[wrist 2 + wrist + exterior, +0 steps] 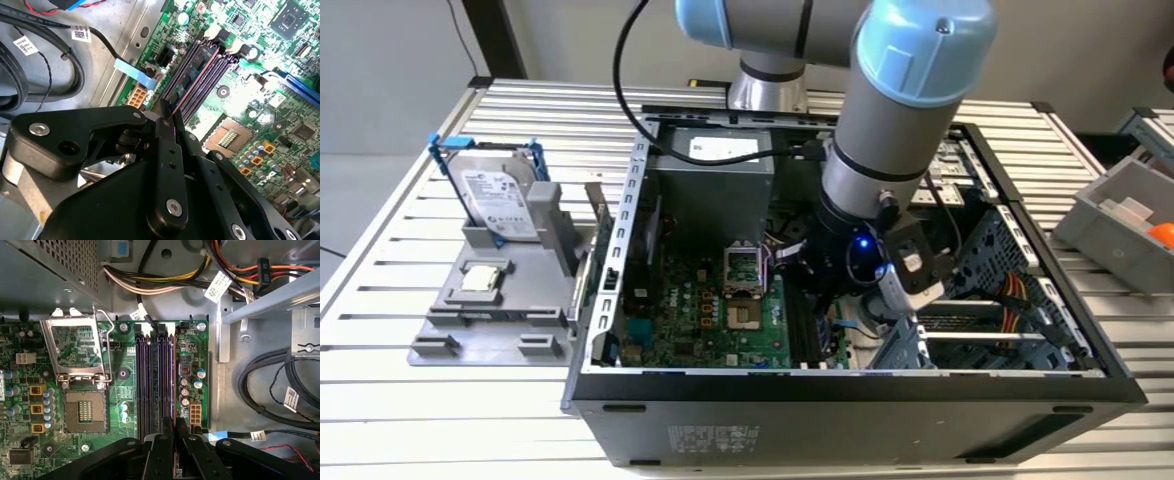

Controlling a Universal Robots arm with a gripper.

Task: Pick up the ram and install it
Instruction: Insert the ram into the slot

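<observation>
A lab: slatted metal table (pixel 427 400), opened computer case (pixel 854 385).

a ribbed metal table (pixel 400 250) stands before a pale wall (pixel 387 60).

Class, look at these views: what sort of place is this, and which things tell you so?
Probably a robotics lab or test bench for computer assembly: an open computer case sits on a slatted metal table, a robot arm reaches inside it, and a hard drive stands in a grey fixture.
</observation>
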